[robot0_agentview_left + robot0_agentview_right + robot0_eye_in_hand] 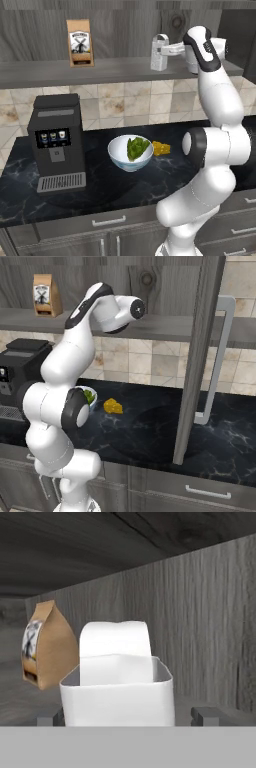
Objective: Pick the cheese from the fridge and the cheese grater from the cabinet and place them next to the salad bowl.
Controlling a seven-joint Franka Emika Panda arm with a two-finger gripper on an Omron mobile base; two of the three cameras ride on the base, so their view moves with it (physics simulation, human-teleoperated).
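Left base view shows you the arm reaching up to the cabinet shelf (100,70), with the gripper (170,49) level with the cheese grater (159,52) that stands upright on that shelf. Its jaws are spread wide, and you can see in the hand view that the two dark fingertips (206,716) sit on either side of the grater, clear of its walls, so nothing is clamped. In that same view the grater's loop handle rises in the middle, and the brown paper bag (44,646) stands to its left, farther back on the shelf against the wood-grain back wall.

Down on the dark marble counter (20,185) you'll find the salad bowl (130,152) with its green leaves, and the cheese (161,148) lying just beside it on the side away from the coffee machine (56,142). In the right base view the cheese is a yellow lump on the counter, with the bowl mostly hidden behind the arm's elbow. The open cabinet door (197,356) with its pale bar handle hangs to the right of the arm.
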